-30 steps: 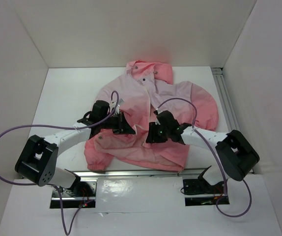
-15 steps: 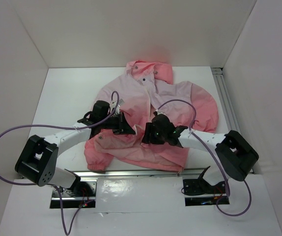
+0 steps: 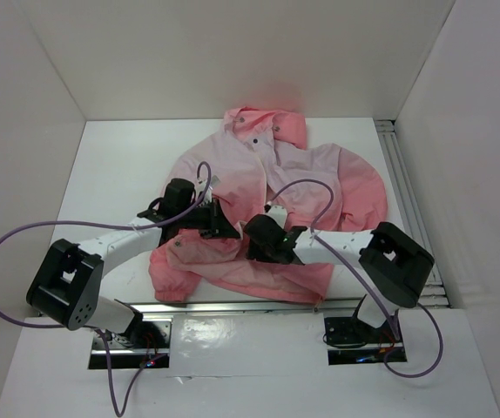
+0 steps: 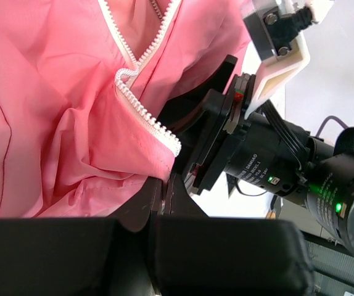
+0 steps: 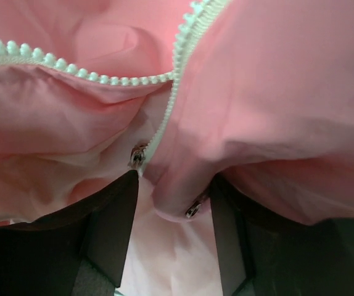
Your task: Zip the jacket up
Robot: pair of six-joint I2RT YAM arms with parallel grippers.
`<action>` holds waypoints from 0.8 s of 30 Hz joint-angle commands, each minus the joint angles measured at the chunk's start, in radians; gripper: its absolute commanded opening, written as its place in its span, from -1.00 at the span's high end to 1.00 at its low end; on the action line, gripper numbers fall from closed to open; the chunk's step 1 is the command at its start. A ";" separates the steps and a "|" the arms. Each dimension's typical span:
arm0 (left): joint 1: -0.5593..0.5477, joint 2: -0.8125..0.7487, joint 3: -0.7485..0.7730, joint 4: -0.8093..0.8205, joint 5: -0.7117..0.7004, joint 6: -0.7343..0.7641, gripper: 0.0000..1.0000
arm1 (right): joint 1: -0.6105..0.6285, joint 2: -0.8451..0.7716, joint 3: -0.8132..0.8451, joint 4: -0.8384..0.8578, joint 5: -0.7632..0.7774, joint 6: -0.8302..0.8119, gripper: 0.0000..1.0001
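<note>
The left gripper (image 3: 221, 225) keeps its place on the pale-to-coral pink hooded jacket (image 3: 311, 174), which lies spread front-up on the white counter (image 3: 119, 165). Its jaws are pinched on coral fabric just below a loose row of white zipper teeth (image 4: 146, 111). The right gripper (image 3: 254, 246), a second ago already close by, has lowered and turned and still sits just beside the left one, its elbow drawn in too. Its wrist view shows the black fingers (image 5: 112, 222) standing apart with a fold of pink cloth bulging between them. A small metal zipper slider (image 5: 138, 155) sits just above one finger, at the lower end of the joined teeth.
</note>
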 commanded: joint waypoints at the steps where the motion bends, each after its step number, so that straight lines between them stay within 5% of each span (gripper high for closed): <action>1: -0.002 -0.009 -0.010 0.021 0.001 0.039 1.00 | 0.014 0.023 0.023 -0.042 0.091 0.066 -0.04; 6: -0.002 -0.009 -0.010 0.011 0.001 0.039 1.00 | 0.014 0.023 0.012 -0.029 0.100 0.085 0.52; 11: -0.002 -0.009 -0.010 0.011 0.010 0.039 1.00 | 0.014 -0.034 -0.006 -0.038 0.109 0.094 0.76; 17: -0.002 -0.029 -0.001 -0.018 0.019 0.069 1.00 | 0.014 -0.280 -0.097 -0.011 0.082 -0.009 0.83; 24: -0.002 -0.051 -0.001 0.010 0.068 0.078 1.00 | -0.103 -0.661 -0.293 0.211 -0.261 -0.337 0.83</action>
